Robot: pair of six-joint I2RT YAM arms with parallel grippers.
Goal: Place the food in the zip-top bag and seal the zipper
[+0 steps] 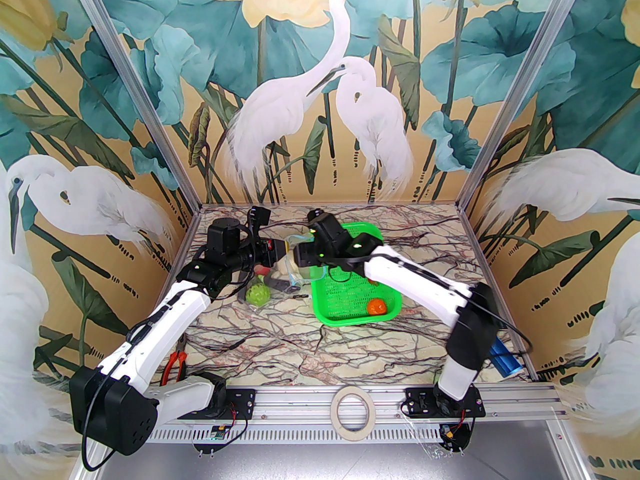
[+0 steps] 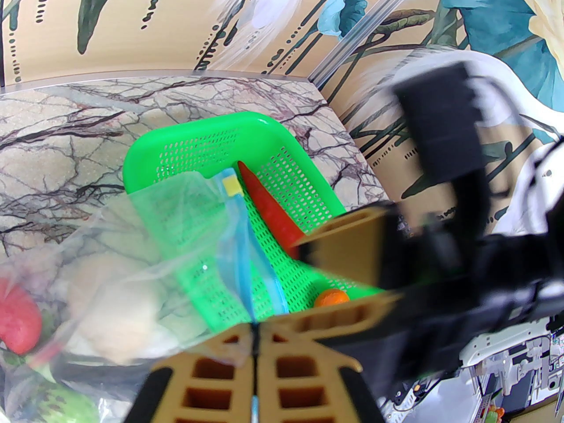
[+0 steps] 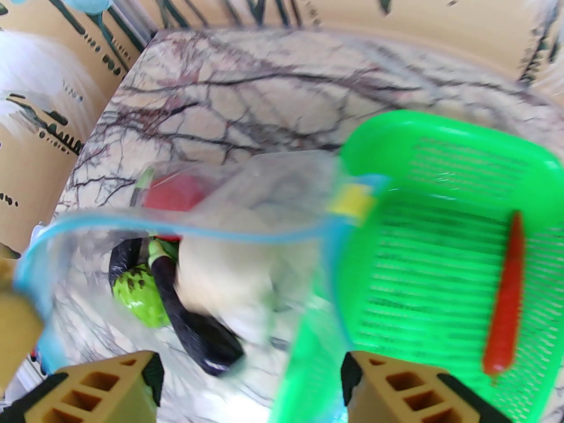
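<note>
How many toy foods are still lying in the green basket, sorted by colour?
red chili: 1
orange: 1
Total visible in the green basket: 2

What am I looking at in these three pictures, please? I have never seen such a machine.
These are two robot arms bolted to a marble-patterned table. One picture looks down from above; the other two come from cameras on each wrist. The left gripper, its fingers shut, pinches the edge of a clear zip-top bag by its light-blue zipper. Inside the bag lie toy foods: a red tomato, a dark eggplant and a green apple. The right gripper hangs open above the bag's mouth. Beside the bag stands a green basket, holding an orange and a red chili.
</note>
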